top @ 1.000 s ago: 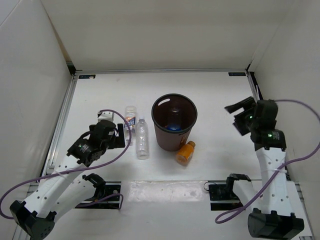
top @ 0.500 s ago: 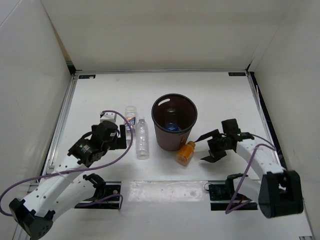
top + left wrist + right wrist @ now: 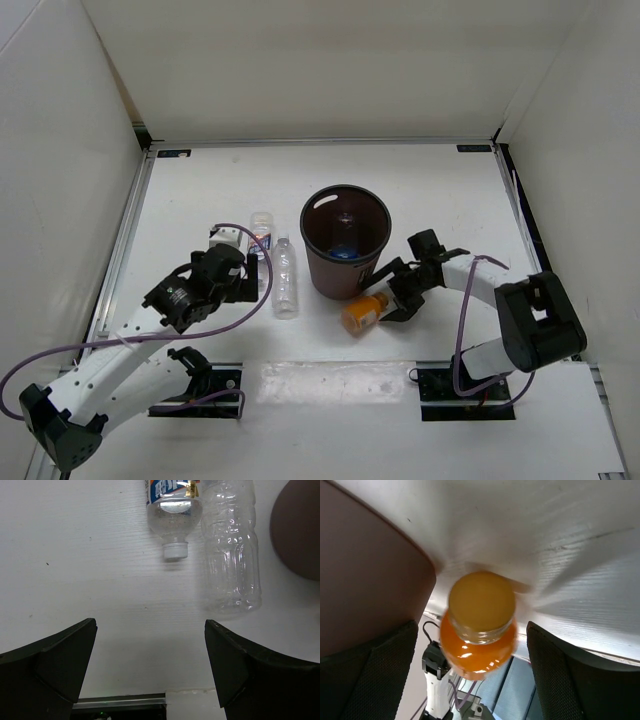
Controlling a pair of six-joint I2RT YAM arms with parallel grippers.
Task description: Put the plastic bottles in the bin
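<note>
The dark brown bin (image 3: 378, 243) stands mid-table; a blue-labelled bottle (image 3: 342, 253) lies inside. The stubby orange bottle (image 3: 362, 313) lies in front of the bin. My right gripper (image 3: 389, 294) is open, its jaws on either side of the bottle's cap end; in the right wrist view the orange bottle (image 3: 477, 630) sits between the fingers (image 3: 555, 665), beside the bin wall (image 3: 365, 580). The clear unlabelled bottle (image 3: 286, 277) and the blue-white labelled bottle (image 3: 261, 233) lie left of the bin. My left gripper (image 3: 255, 275) is open and empty, just short of them (image 3: 230, 545) (image 3: 172, 505).
White walls enclose the table on three sides. The arm bases and black mounting plates (image 3: 200, 385) sit at the near edge, with purple cables looping beside each arm. The bin's side (image 3: 297, 530) shows at the right edge of the left wrist view.
My right arm swung down and left from the right wall to the orange bottle, which slid slightly toward the near left. My left gripper edged closer to the two clear bottles.
</note>
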